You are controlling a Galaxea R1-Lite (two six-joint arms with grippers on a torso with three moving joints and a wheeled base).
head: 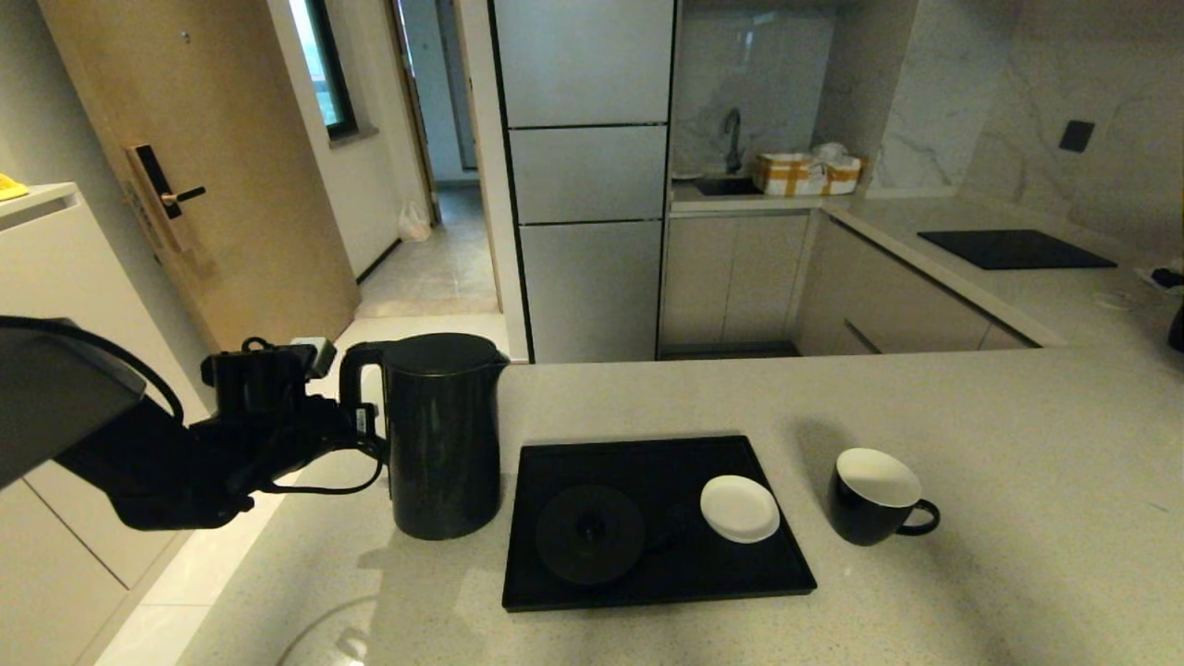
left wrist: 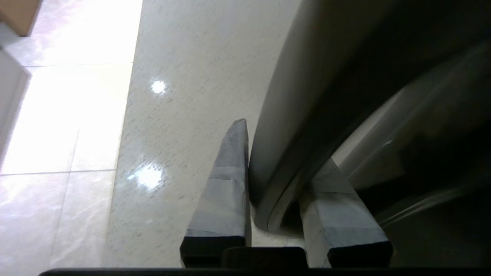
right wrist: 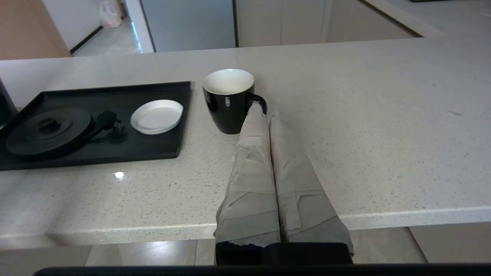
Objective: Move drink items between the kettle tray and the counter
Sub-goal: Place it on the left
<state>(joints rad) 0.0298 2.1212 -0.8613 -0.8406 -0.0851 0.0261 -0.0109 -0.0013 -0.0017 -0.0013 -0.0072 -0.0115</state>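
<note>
1. Kettle [head: 442, 435]: tall, matte black, with a flat lid and a loop handle on its left side. It stood upright on the counter [head: 971, 573], just left of the tray [head: 740, 592], near the counter's left edge.
2. The cup [head: 874, 509] was small and black with a white inside, its handle turned to the right. It stood on the counter just right of the tray, apart from its rim.
3. The tray was flat, black and rectangular with a low rim. On it lay a round black kettle base [head: 590, 535] toward the left and a small white saucer [head: 739, 508] toward the right.
4. The left gripper [head: 356, 421] was at the kettle's handle, reaching in from the left. In the left wrist view its fingers [left wrist: 224, 199] were spread with the handle [left wrist: 284, 199] between them. One finger lay against the handle's outer side and the other sat inside the loop. Whether they pressed firmly on it could not be told.
5. The right gripper [right wrist: 264, 113] hung off the near edge of the counter, outside the head view. Its fingers [right wrist: 251, 168] were pressed together with nothing between them, and the tips pointed toward the cup's handle [right wrist: 257, 100].
6. A black cooktop [head: 1016, 248] lay on the far right counter.
</note>
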